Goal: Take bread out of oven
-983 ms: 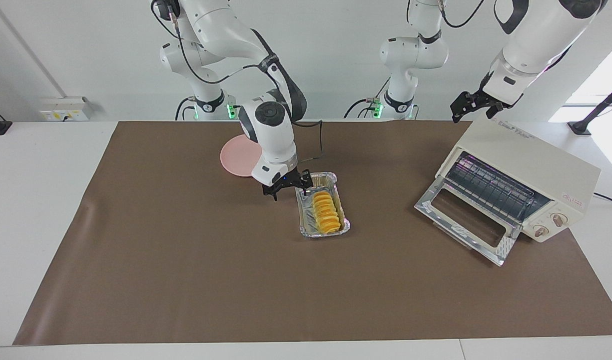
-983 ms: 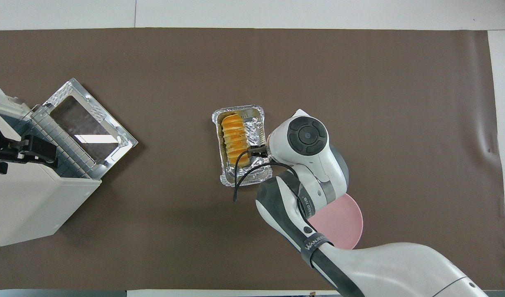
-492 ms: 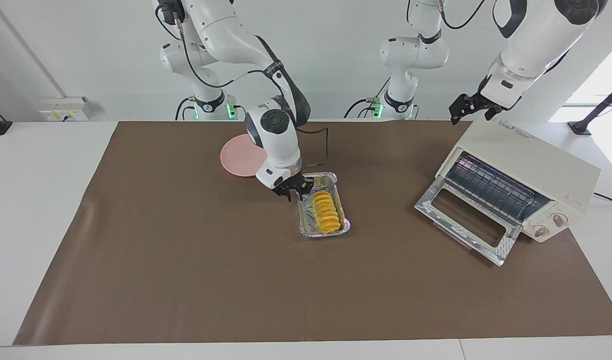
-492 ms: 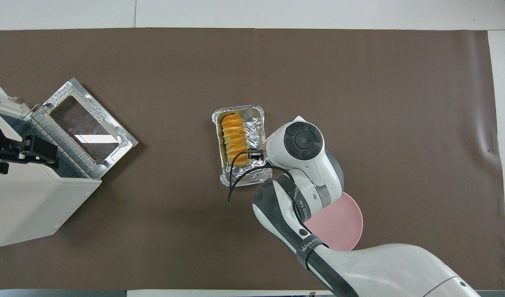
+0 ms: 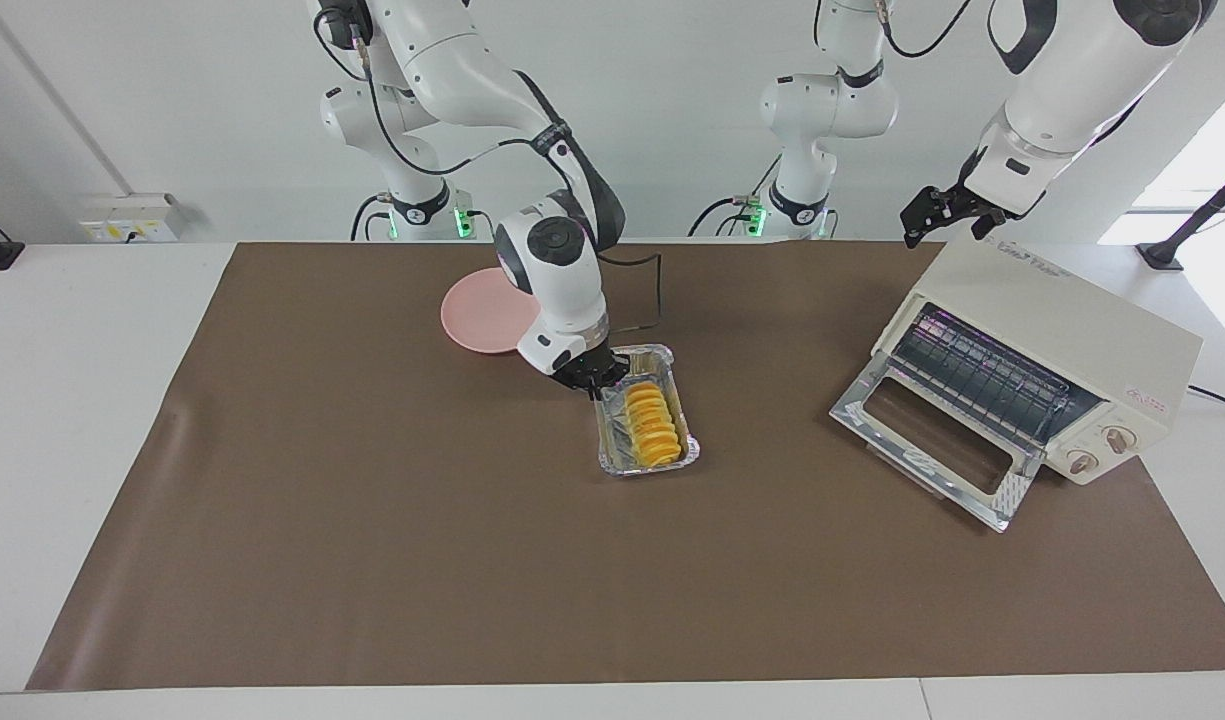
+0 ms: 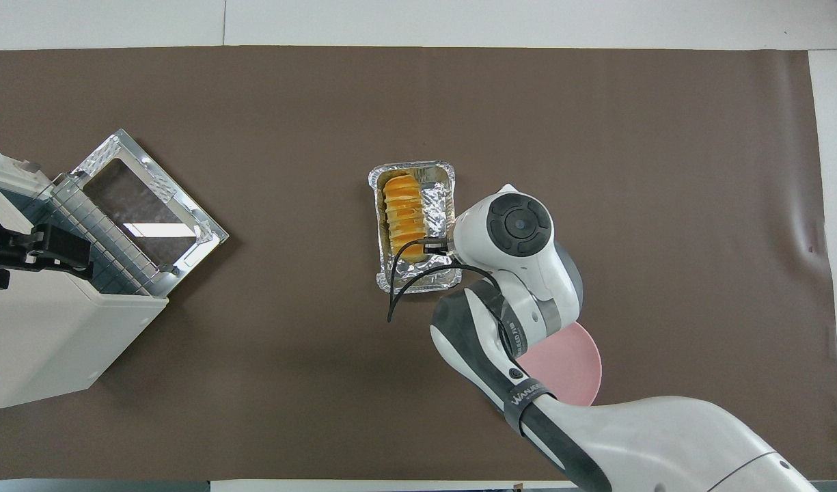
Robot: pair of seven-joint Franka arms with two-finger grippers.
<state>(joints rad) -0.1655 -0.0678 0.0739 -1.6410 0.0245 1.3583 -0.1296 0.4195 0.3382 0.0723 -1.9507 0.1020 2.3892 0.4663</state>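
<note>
Now the bread [image 5: 649, 425] lies in a foil tray [image 5: 685, 455] mid-bench, well apart from the oven [image 5: 1057, 330] (door dropped open, rack bare) at the left arm's end. Right gripper [image 5: 594, 384] is down at the tray's rim, at the corner nearest the robots, jaws closed on the foil edge. Pink plate [image 5: 477, 310] sits nearer the robots, beside the tray. Left gripper [image 5: 934, 222] waits over the oven's top, jaws spread wide, holding nothing.
</note>
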